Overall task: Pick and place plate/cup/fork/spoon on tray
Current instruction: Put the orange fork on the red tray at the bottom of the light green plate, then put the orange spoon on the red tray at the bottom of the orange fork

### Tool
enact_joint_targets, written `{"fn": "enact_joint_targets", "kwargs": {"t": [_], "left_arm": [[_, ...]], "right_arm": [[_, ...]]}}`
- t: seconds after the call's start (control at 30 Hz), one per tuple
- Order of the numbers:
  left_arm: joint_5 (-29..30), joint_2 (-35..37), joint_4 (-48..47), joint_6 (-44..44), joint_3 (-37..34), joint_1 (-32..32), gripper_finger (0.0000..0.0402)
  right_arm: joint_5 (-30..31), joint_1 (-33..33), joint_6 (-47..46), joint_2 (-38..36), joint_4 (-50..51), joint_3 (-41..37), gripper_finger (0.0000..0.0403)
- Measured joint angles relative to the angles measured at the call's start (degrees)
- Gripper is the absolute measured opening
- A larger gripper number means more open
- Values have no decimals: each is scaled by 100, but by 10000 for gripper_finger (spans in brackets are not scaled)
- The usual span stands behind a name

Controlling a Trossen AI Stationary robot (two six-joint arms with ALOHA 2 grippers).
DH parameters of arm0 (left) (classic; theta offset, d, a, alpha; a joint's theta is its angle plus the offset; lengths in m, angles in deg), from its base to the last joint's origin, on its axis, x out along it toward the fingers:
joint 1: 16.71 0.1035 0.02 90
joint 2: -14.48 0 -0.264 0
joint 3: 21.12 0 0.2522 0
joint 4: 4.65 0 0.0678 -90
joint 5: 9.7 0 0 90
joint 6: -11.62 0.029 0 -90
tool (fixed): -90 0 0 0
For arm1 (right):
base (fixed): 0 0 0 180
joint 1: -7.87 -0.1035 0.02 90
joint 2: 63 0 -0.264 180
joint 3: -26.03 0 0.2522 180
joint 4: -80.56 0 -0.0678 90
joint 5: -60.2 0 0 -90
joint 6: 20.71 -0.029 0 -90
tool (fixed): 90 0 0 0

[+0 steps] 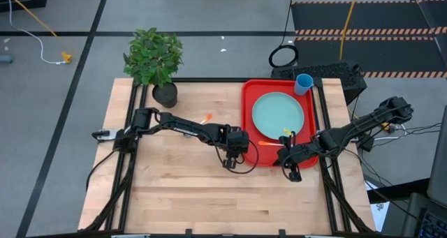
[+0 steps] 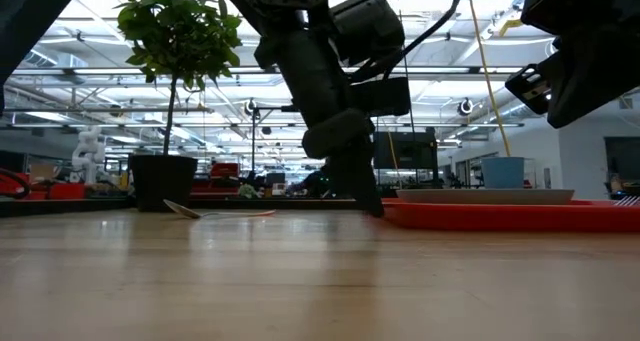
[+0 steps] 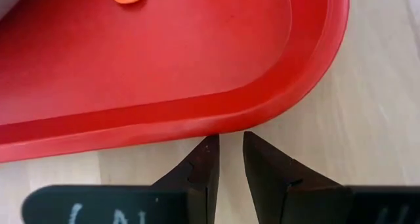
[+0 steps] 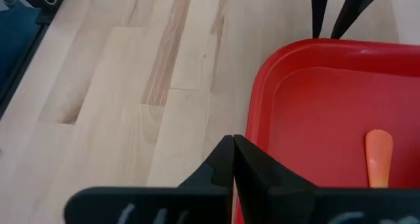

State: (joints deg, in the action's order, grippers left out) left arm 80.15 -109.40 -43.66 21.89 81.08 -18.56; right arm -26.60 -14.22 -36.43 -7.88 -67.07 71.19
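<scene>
Both arms are dark, nearly black, built of slim tubes joined by chunky rounded joints, with black cables looping loosely alongside them. The left claw (image 3: 226, 159) ends in two matte black fingers (image 3: 203, 165) that taper to blunt wedge tips, mounted on a flat black bar bearing faint pale markings. The right claw (image 4: 233, 159) has the same tapered black fingers and a similarly marked bar.
</scene>
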Motion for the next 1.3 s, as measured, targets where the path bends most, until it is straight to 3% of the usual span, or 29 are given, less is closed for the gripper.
{"fn": "enact_joint_targets", "kwargs": {"t": [0.43, 0.63, 0.8, 0.97, 1.13, 1.3], "left_arm": [[73, 5, -59, 411, -2, 7, 74], [877, 272, -693, 382, 4, 13, 74], [1488, 519, -1456, -114, 7, 203, 74], [1521, 597, -2276, -684, 9, 610, 74], [1530, 595, -3118, -1782, 7, 1061, 74], [1522, 593, -3361, -2225, 7, 1257, 75]], "right_arm": [[-2, 0, -2, -1, 17, 0, 0], [-4, 0, -4, -1, 50, 0, 0], [-4, 0, -16, 0, 65, 0, 0], [-27, 0, -225, -2, 114, 0, 0], [-28, -2, -330, 0, 191, 0, 0], [-28, -4, -332, 0, 207, 0, 0]]}}
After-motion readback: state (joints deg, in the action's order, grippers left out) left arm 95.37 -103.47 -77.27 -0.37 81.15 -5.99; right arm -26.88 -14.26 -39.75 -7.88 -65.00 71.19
